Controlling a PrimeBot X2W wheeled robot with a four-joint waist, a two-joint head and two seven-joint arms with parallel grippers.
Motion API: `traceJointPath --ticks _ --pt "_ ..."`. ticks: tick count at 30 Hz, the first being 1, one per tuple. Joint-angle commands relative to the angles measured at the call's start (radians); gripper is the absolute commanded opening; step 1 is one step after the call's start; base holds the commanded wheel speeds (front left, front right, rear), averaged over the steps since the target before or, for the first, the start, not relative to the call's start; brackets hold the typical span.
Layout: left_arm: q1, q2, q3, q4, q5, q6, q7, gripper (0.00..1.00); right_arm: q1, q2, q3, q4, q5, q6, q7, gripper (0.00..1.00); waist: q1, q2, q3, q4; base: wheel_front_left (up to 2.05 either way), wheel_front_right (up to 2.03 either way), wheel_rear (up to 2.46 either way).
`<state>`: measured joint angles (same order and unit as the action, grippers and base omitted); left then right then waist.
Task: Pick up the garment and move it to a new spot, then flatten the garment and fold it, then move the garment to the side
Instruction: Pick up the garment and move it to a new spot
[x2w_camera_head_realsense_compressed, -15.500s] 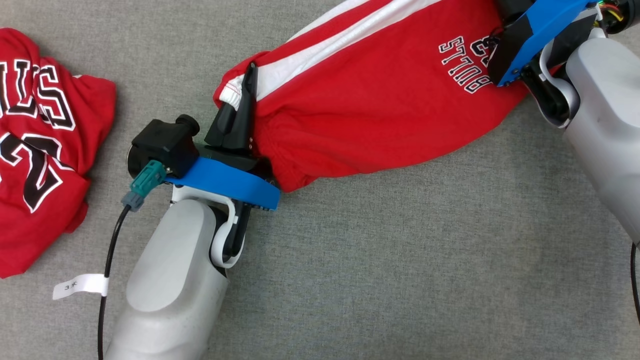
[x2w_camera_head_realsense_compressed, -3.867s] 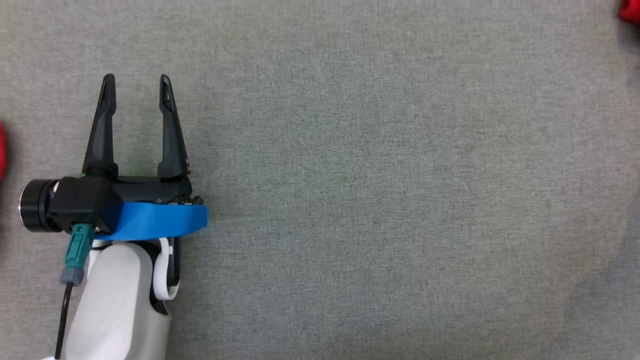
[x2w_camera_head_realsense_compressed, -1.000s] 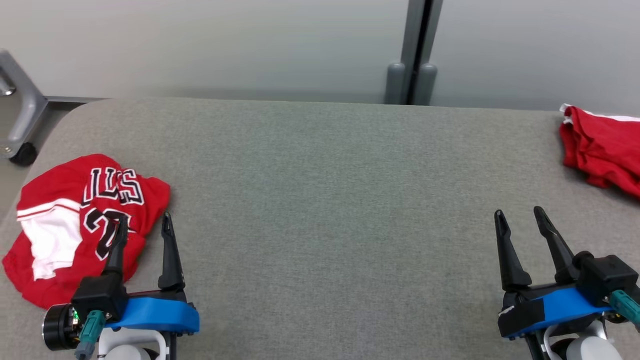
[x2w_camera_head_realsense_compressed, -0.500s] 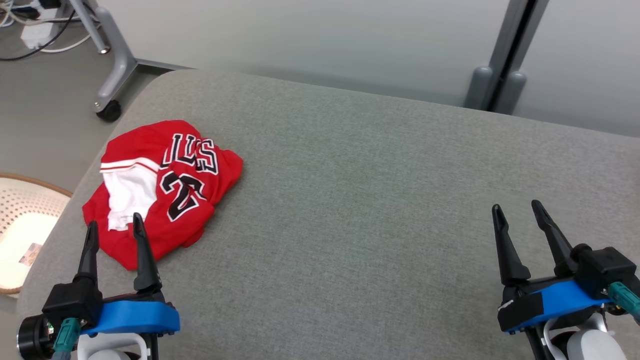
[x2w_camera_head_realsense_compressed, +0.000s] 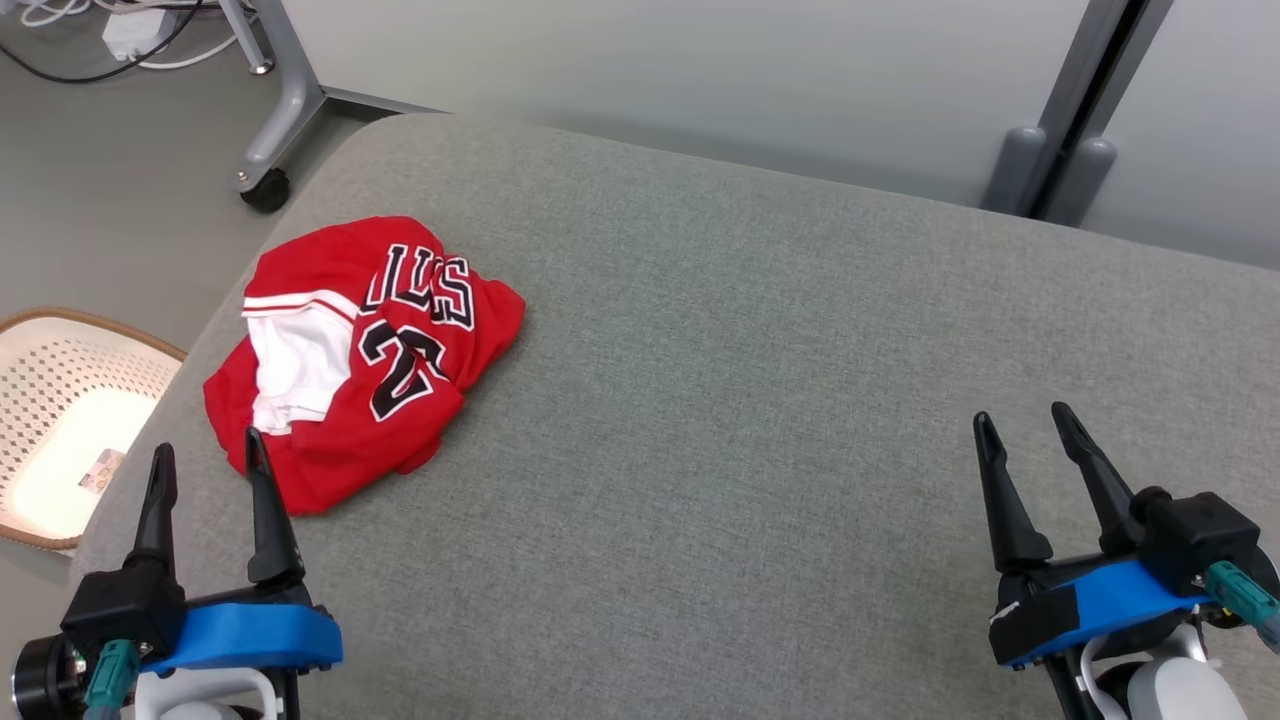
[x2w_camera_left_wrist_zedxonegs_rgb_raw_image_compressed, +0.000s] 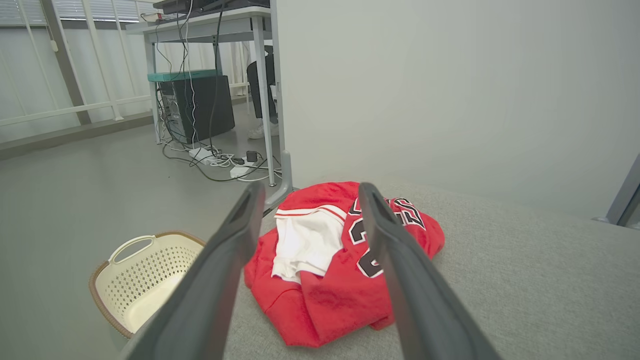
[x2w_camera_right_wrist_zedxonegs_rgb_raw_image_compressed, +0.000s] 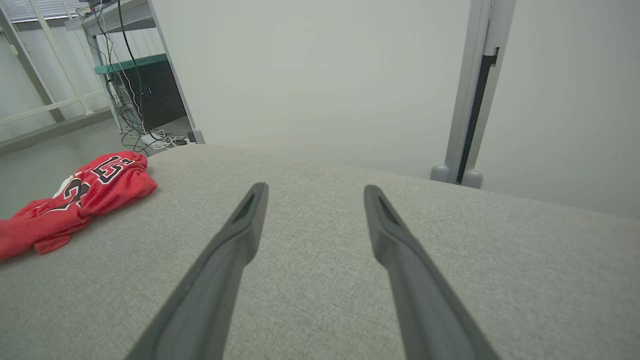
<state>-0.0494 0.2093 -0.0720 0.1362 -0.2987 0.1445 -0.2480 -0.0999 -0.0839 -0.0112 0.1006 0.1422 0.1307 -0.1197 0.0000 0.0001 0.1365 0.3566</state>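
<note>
A crumpled red garment with black-and-white lettering and a white panel lies near the left end of the grey padded table. The left wrist view has the garment just ahead of the fingers. My left gripper stands open at the lower left, its tips just short of the garment's near edge, holding nothing. My right gripper is open at the lower right over bare grey fabric. In the right wrist view the garment lies far off to the left, and the gripper there is open.
A cream perforated basket sits on the floor left of the table, also the basket in the left wrist view. A desk leg with a castor and cables stand beyond. A grey post rises behind the table against the wall.
The camera has swung left: the garment has shifted right in the head view and the basket has come into sight. Both grippers stay open and hold nothing.
</note>
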Motion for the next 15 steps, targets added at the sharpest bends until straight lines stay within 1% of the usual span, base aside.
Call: traceJointPath --ticks 1,5,8,12,15 --pt "-0.027 0.004 0.006 0.001 -0.007 0.002 0.001 1.0 -0.017 -0.01 -0.002 -0.005 0.001 0.0 -0.001 1.0 0.0 -0.0001 0.007 -0.009 0.0 0.0 0.0" --pt "-0.087 0.029 0.016 0.015 -0.009 -0.01 0.004 1.0 -0.024 -0.019 -0.007 -0.021 -0.002 0.0 0.004 1.0 0.0 -0.0001 0.031 -0.032 0.0 0.0 0.0" --pt "-0.166 0.052 0.031 0.027 -0.016 -0.018 0.003 1.0 -0.041 -0.033 -0.01 -0.04 -0.005 0.0 0.008 1.0 0.0 -0.0001 0.059 -0.055 0.0 0.0 0.0" --pt "-0.289 0.099 0.061 0.048 -0.024 -0.026 0.013 1.0 -0.056 -0.046 -0.024 -0.07 -0.013 0.0 0.017 1.0 0.0 -0.0001 0.108 -0.088 0.0 0.0 0.0" --pt "-0.351 0.113 0.071 0.06 -0.028 -0.032 0.02 1.0 -0.064 -0.054 -0.033 -0.088 -0.017 0.0 0.022 1.0 0.0 -0.0001 0.135 -0.102 0.0 0.0 0.0"
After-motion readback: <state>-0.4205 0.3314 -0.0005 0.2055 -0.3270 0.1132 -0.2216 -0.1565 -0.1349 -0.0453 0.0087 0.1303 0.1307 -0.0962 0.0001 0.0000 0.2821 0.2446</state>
